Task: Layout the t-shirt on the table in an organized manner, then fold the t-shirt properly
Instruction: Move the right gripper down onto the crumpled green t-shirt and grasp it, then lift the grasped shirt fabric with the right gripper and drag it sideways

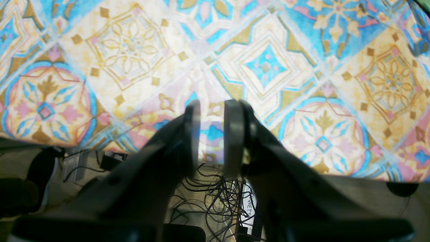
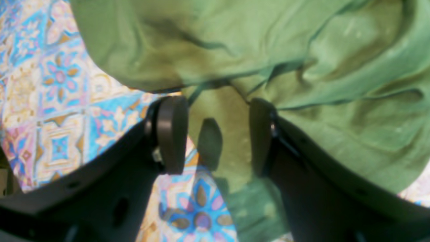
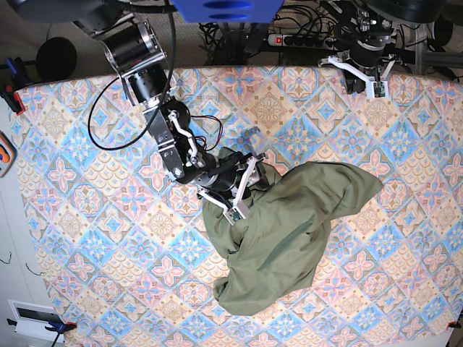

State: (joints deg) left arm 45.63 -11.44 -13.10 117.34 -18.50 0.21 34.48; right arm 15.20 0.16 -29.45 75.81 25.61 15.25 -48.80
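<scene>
— What's your counter (image 3: 87, 217) like?
— Tiled cloth in blue, pink and cream; cables and a power strip (image 3: 300, 40) crowd the floor behind it.

— Where's your t-shirt (image 3: 289, 231)?
— Crumpled right of centre, neck and sleeves lost in folds.

— Your fingers?
— The right gripper (image 2: 215, 134) is spread, empty above the shirt. The left gripper (image 1: 211, 134) is narrowly parted, empty, at the counter's far edge.

Your right gripper (image 2: 215, 134) has dark rounded pads (image 2: 172, 134); behind those fingers, black cable loops past silver joints.
</scene>
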